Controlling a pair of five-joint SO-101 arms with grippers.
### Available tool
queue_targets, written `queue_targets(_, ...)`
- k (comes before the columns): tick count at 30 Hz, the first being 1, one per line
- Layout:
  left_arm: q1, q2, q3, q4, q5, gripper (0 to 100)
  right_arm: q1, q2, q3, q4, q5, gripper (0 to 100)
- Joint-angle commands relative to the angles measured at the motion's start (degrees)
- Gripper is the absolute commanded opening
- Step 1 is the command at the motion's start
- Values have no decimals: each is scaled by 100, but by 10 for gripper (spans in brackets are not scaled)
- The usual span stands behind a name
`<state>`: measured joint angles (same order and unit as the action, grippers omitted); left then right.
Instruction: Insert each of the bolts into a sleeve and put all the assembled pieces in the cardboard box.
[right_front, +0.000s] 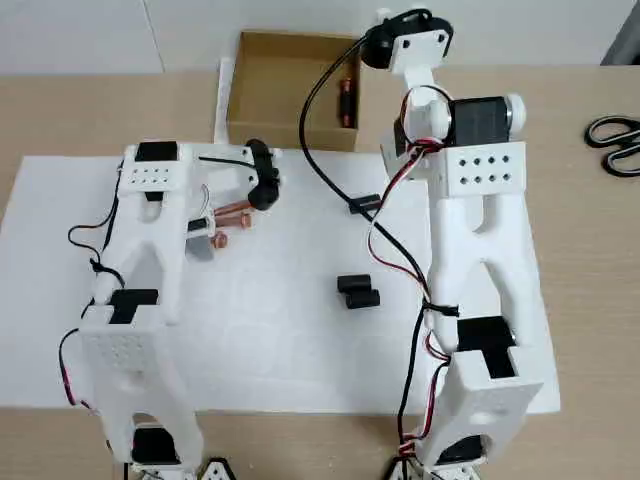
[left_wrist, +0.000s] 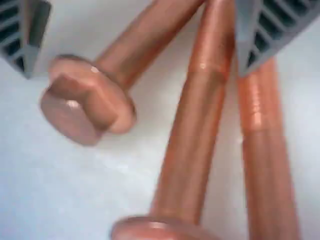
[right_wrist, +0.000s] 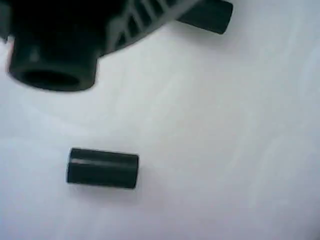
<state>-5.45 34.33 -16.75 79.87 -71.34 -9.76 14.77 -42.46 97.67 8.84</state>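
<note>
Three copper bolts (left_wrist: 200, 125) lay loose on the white sheet (right_front: 300, 350), near the box (right_front: 290, 135), off its left front corner. Left gripper (left_wrist: 145, 35) was wide open over them, gripping nothing. One assembled piece (right_front: 347, 100) lay in the box by its right wall. Two sleeves (right_front: 363, 298) sat side by side, farther from the box, toward the arm bases. Right gripper (right_wrist: 135, 20) state: couldn't tell.

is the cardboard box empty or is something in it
Not empty: one assembled piece lies inside the cardboard box, along one side wall.
</note>
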Motion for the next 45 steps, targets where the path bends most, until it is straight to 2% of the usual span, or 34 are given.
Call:
queue_targets(1,79,229,-22,-44,-35,205,22,-356,-281,66,53,3)
queue_targets(5,185,448,-22,-26,-26,125,22,-356,-281,66,44,3)
queue_targets(13,237,440,-31,-9,343,118,22,-356,-281,66,35,3)
queue_targets(17,290,440,-286,422,422,118,22,-356,-281,66,35,3)
queue_targets(24,510,440,-1464,1275,1600,118,22,-356,-281,66,26,3)
queue_targets(34,923,440,-2396,1820,3842,118,22,-391,-281,66,18,3)
queue_targets(41,879,475,-2466,1855,5565,118,13,-400,-281,66,18,3)
queue_targets(43,721,484,-2475,2022,5530,122,13,-400,-281,66,18,3)
queue_targets(45,607,484,-2475,2031,4985,122,13,-400,-281,66,9,3)
